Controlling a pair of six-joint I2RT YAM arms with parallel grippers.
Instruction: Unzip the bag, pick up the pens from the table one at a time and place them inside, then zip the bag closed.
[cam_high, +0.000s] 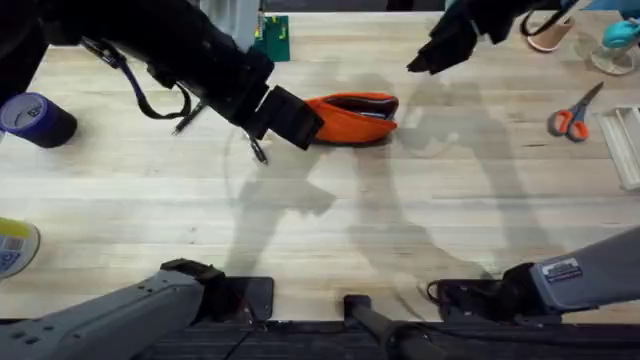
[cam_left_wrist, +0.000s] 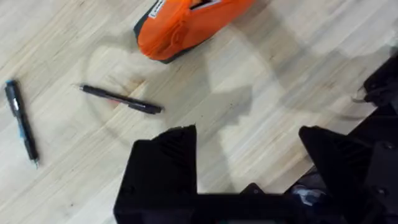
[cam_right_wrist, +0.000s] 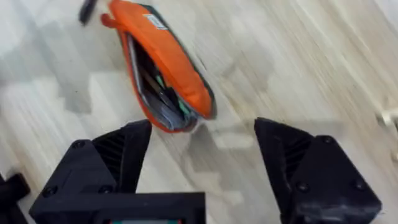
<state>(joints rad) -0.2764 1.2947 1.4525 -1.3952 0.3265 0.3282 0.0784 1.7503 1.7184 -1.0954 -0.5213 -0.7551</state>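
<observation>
The orange bag (cam_high: 358, 117) lies on the table (cam_high: 320, 230) at mid-back, its zipper open. The right wrist view looks into its dark inside (cam_right_wrist: 155, 74). Two black pens lie on the wood left of the bag (cam_left_wrist: 186, 25): one close to it (cam_left_wrist: 121, 99), the other farther off (cam_left_wrist: 22, 121). From overhead, one pen (cam_high: 258, 150) pokes out from under the left arm. My left gripper (cam_high: 290, 120) hovers open at the bag's left end, holding nothing (cam_left_wrist: 249, 149). My right gripper (cam_high: 428, 58) hangs open behind and right of the bag, also holding nothing (cam_right_wrist: 202, 149).
A purple tape roll (cam_high: 35, 118) and a yellow-and-white container sit at the left edge. Orange-handled scissors (cam_high: 573, 116), a cup (cam_high: 545, 30) and a white tray (cam_high: 628, 145) are at the right. A green item (cam_high: 272, 38) lies at the back.
</observation>
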